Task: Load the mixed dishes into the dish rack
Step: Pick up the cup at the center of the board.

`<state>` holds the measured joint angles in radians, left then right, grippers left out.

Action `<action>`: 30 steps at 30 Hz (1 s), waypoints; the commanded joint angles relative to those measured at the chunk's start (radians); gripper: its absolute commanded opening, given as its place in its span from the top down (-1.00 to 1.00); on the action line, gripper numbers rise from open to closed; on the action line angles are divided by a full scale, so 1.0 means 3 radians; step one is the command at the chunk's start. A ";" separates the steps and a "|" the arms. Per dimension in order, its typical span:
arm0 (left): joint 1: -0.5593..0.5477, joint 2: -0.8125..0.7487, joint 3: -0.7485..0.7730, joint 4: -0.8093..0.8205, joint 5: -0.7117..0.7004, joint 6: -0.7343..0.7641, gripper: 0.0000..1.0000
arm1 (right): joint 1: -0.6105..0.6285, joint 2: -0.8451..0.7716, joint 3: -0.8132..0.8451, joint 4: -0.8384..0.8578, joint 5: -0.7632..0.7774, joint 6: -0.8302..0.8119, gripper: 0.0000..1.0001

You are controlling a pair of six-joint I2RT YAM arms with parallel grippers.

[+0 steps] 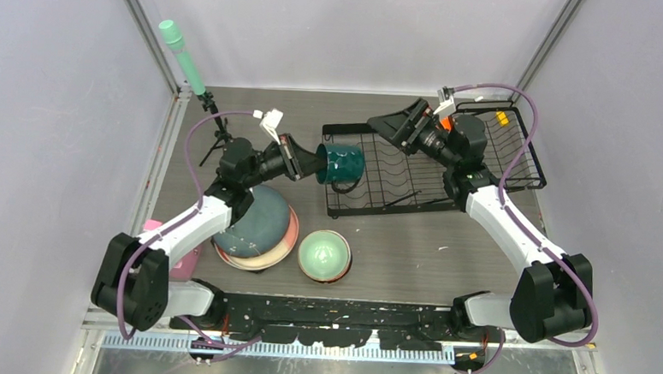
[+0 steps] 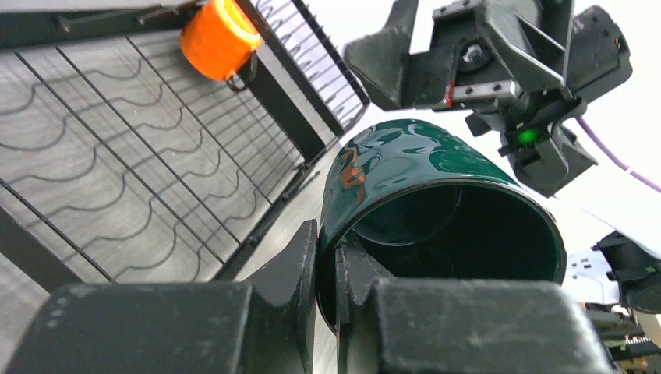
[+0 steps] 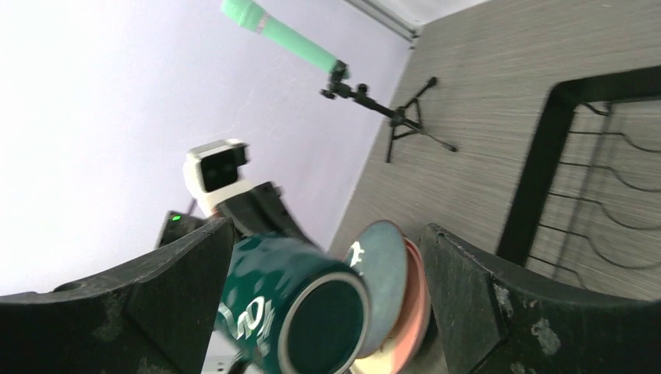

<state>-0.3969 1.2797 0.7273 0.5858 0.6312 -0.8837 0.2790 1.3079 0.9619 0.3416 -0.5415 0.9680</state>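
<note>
Now L gripper (image 1: 312, 163) pinches glossy, cylindrical dark teal mug (image 1: 344, 163).

left end effector (image 1: 318, 162) clamped, right one (image 1: 395, 122) spread

Two arms are seen, the left arm (image 1: 180, 230) and the right arm (image 1: 506, 218). Each is built of white link shells joined by bulky black joint housings, the largest nearest the black base rail (image 1: 330, 311). A purple cable (image 1: 195, 141) is looped along each arm, away from the rail. A small white camera block (image 1: 271, 119) is carried at each arm's end farthest from the rail. The left gripper (image 2: 327, 241) and right gripper (image 3: 327, 230) are fitted with matt black, wedge-shaped fingers (image 3: 483, 304), scuffed with pale specks. On the right gripper's body, bare metal plates, a hex screw (image 2: 471, 54), a red mark and a lit green lamp (image 2: 528, 136) are shown.
</note>
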 commanded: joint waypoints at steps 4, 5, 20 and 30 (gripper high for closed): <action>0.0205 0.0316 0.0055 0.1453 0.0079 -0.0447 1.00 | -0.0010 -0.0046 -0.0083 0.0963 -0.0472 0.0602 -0.89; 0.0208 0.0355 0.0125 0.1487 0.0125 -0.0438 1.00 | -0.0010 -0.0045 -0.0070 0.0948 -0.0499 0.0620 -0.89; 0.0285 0.1045 0.0533 0.2818 0.0344 -0.0981 1.00 | 0.0010 -0.0040 0.0109 0.0519 -0.0619 0.0502 -0.90; 0.0285 0.0980 0.0410 0.2818 0.0337 -0.0910 1.00 | 0.0123 0.0049 0.0102 0.0908 -0.0663 0.0690 -0.91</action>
<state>-0.3176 1.6108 0.8410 1.3045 0.7494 -1.1328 0.2966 1.3117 0.9634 0.5377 -0.7158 1.1591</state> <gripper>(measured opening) 0.104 0.952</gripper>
